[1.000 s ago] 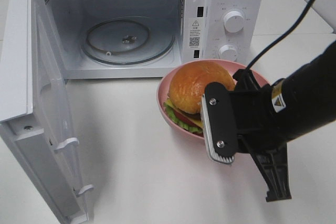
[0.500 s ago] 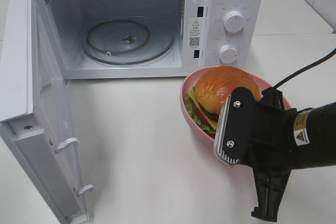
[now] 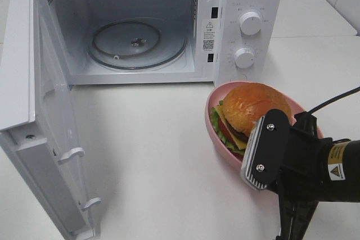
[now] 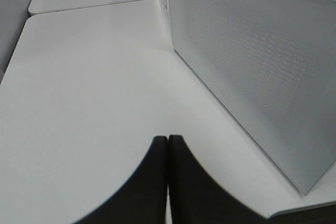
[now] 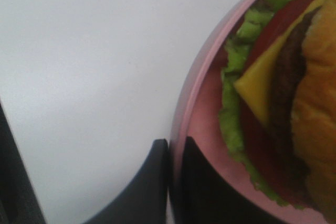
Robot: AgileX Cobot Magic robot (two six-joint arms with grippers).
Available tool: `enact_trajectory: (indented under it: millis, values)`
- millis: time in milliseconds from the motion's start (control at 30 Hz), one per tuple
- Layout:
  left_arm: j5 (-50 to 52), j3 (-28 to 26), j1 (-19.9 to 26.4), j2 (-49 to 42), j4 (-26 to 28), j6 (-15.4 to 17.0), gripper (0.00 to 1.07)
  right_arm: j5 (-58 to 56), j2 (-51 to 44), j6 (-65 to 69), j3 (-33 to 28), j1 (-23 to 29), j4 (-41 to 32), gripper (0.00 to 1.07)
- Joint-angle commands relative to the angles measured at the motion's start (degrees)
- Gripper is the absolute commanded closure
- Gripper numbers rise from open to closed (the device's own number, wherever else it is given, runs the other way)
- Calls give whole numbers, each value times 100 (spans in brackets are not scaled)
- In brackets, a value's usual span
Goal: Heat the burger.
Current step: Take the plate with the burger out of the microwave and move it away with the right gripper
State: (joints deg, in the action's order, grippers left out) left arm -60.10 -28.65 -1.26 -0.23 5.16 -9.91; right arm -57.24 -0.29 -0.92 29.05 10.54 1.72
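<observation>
The burger (image 3: 253, 108), with a glossy brown bun, lettuce, cheese and tomato, lies on a pink plate (image 3: 216, 133) held above the white table, in front of the microwave's control panel. My right gripper (image 3: 260, 158) comes in from the lower right and is shut on the plate's near rim. Up close, the right wrist view shows the right gripper (image 5: 176, 182) with one finger on each side of the pink plate's rim (image 5: 194, 93), and the burger (image 5: 304, 77) just beyond. My left gripper (image 4: 168, 148) is shut and holds nothing, hovering over bare table.
The white microwave (image 3: 236, 4) stands at the back with its door (image 3: 34, 99) swung wide open to the left. Its glass turntable (image 3: 138, 43) holds nothing. Two knobs (image 3: 250, 22) sit on its right panel. The microwave's perforated outer wall (image 4: 252, 51) is beside the left gripper.
My right gripper has moved the plate with the burger to the right and toward the table's front, away from the microwave opening. The left arm has not moved.
</observation>
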Motion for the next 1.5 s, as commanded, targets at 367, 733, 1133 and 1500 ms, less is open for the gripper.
enact_trajectory:
  millis: [367, 733, 1133, 1500]
  values:
    - [80, 17, -29, -120, 11, 52, 106, -11, -120, -52, -11, 0, 6, 45]
    - [80, 17, -29, -120, 11, 52, 106, -11, -120, -52, -11, 0, 6, 45]
    - [80, 17, -29, -120, 11, 52, 106, -11, -120, -52, -11, 0, 6, 45]
    - [80, 17, -29, -120, 11, 52, 106, -11, -120, -52, -11, 0, 6, 45]
